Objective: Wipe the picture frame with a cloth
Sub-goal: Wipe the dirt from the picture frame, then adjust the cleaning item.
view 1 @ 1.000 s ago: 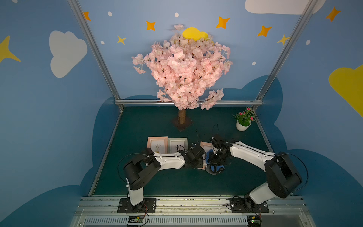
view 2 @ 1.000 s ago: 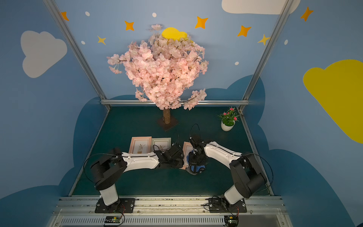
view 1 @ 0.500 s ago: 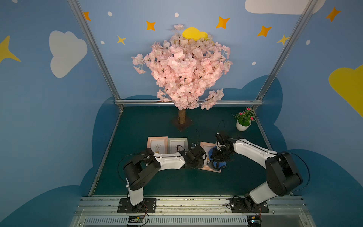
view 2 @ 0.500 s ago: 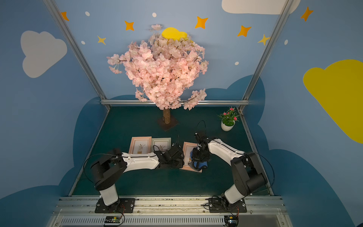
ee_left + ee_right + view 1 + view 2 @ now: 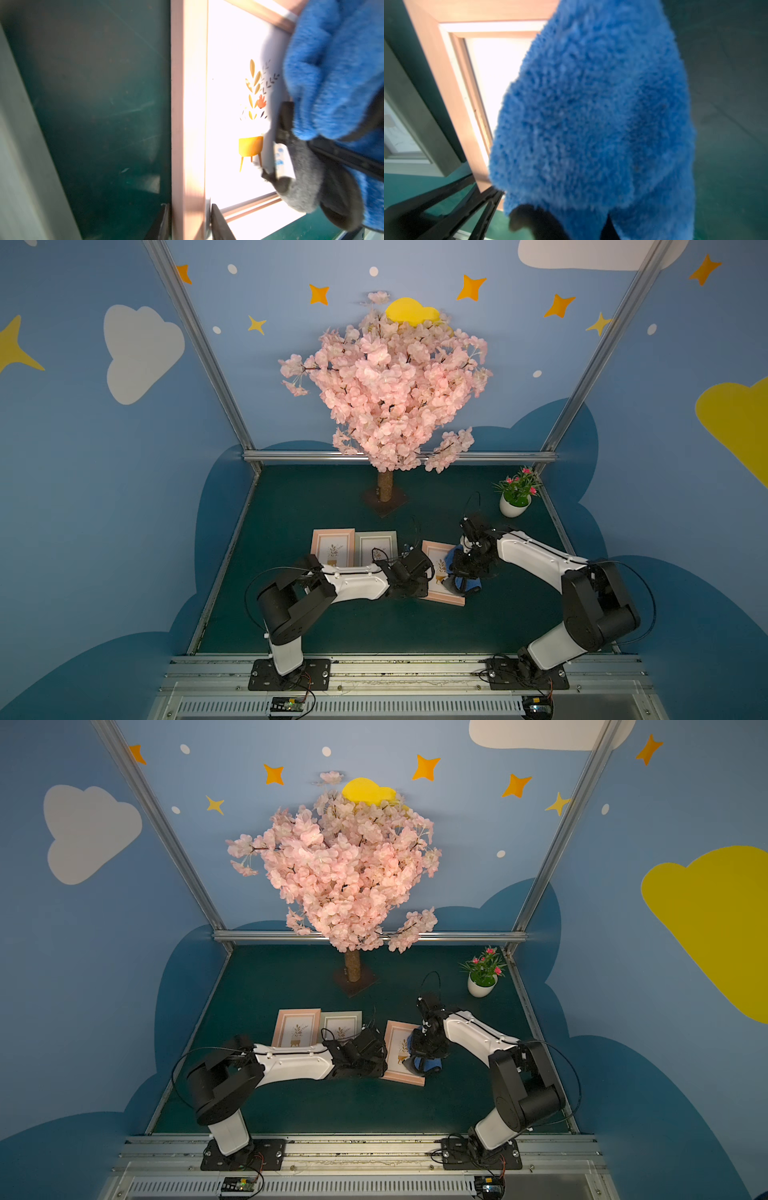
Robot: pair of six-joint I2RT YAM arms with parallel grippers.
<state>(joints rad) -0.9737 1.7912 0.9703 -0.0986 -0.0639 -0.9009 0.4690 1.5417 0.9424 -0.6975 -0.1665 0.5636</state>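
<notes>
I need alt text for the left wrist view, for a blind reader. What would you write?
A pink picture frame with a print of a plant in a yellow pot lies on the green table, its side rail between the left hand's dark fingertips. A bunched blue cloth, grey underneath, covers part of it.

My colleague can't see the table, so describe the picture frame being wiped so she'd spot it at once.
In front of the pink blossom tree, three frames lie on the green table. The picture frame you want is the rightmost. Unlike the other pink frame and the grey frame, set side by side, it lies askew with a blue cloth on it.
</notes>
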